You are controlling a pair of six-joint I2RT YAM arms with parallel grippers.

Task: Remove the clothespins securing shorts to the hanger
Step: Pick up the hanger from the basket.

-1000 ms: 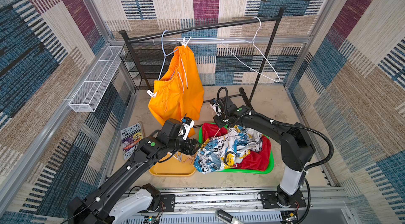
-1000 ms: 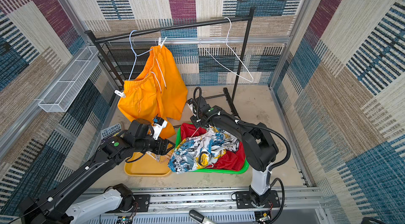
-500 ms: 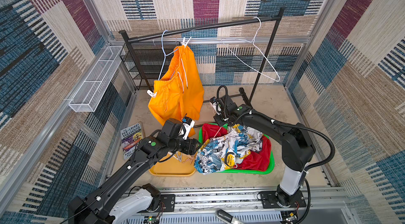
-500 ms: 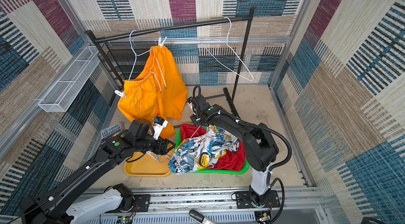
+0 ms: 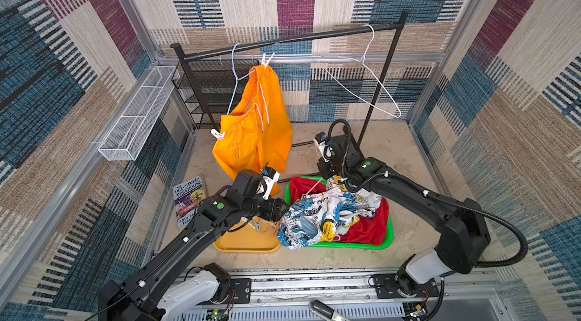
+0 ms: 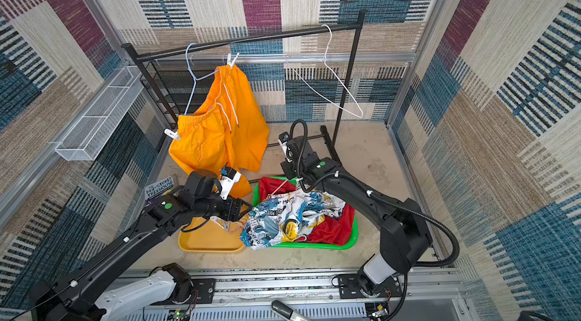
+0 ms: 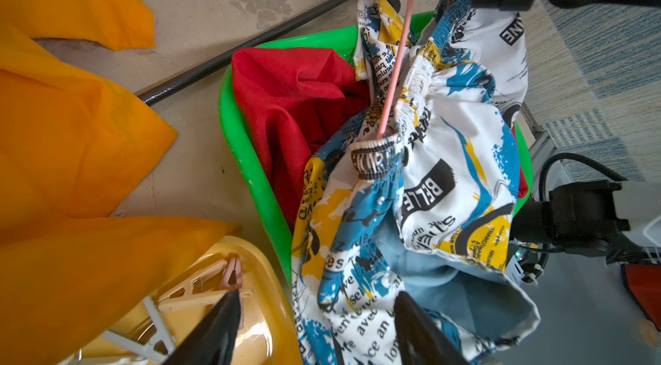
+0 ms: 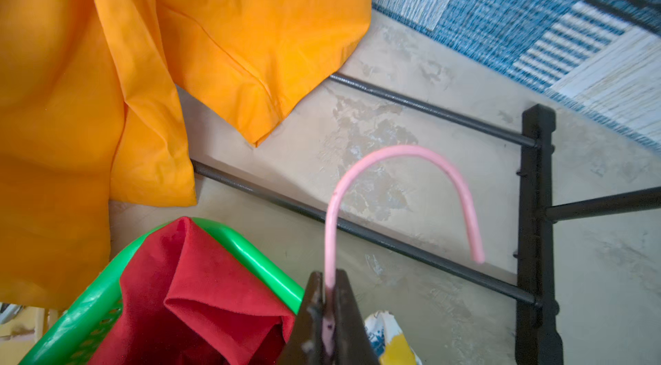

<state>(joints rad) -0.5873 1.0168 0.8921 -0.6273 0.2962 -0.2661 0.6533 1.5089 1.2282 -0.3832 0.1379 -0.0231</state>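
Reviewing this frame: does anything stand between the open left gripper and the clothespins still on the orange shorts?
Only the orange shorts themselves: their legs hang between the left gripper, low by the yellow tray, and the upper clothespin by the rail and the lower clothespin at the waistband's other end. Nothing else visible.

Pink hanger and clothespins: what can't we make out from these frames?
- pink hanger: one arm bare down to the printed shorts' waistband, the rest below its neck hidden (left wrist view); any pegs on it unseen.
- right gripper: shut on the hanger's neck in the right wrist view; in both top views the right arm hides the grip.
- yellow tray: left arm covers part in both top views, frame edge cuts it in the left wrist view; clothespins uncountable.
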